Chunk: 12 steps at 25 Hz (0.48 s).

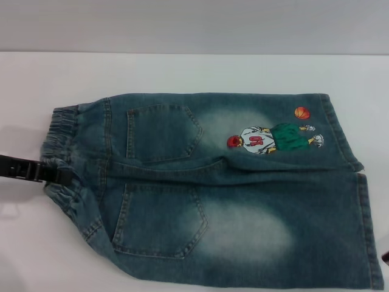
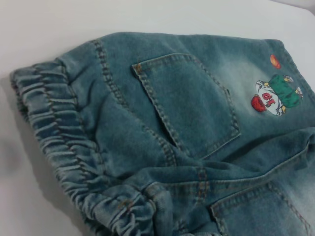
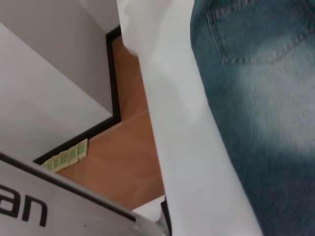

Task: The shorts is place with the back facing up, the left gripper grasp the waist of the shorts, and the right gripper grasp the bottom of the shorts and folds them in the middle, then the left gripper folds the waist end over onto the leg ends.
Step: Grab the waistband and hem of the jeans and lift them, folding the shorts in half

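Shorts (image 1: 231, 194) flat on white table (image 1: 182, 73), back up, waist (image 1: 64, 161) twd robot's left. Left gripper (image 1: 51, 175) at waistband, pinching it. Right gripper out of view.

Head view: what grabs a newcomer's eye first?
The shorts, faded blue denim, lie back up across the white table, filling most of the view. A cartoon basketball-player patch stands out on the far leg, toward the robot's right. The left gripper reaches in from the left edge to the ruffled waist.
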Tool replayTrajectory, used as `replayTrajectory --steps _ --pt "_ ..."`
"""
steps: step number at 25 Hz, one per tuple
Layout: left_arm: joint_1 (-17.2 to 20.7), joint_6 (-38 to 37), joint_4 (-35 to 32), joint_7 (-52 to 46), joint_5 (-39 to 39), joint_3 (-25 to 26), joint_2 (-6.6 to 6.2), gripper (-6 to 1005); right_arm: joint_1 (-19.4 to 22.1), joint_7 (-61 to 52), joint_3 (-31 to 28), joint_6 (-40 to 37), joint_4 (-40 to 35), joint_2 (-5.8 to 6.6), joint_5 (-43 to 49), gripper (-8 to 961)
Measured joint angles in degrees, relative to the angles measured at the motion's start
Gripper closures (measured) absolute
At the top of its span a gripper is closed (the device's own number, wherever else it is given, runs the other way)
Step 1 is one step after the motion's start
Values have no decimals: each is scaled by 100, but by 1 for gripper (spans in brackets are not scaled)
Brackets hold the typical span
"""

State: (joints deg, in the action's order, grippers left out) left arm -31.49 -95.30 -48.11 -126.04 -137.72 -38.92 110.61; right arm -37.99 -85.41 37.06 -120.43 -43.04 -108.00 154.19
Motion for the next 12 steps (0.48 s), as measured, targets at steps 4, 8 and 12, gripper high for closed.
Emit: replayTrajectory --steps 4,8,12 --pt "-36 -17 18 -39 0 0 1 946 17 -94 -23 -14 0 -2 282 312" --pt "-65 -49 7 -48 0 0 57 945 24 -152 13 0 34 -2 522 312" --pt "-67 -50 13 -50 0 0 65 944 20 -159 49 21 82 -42 584 312"
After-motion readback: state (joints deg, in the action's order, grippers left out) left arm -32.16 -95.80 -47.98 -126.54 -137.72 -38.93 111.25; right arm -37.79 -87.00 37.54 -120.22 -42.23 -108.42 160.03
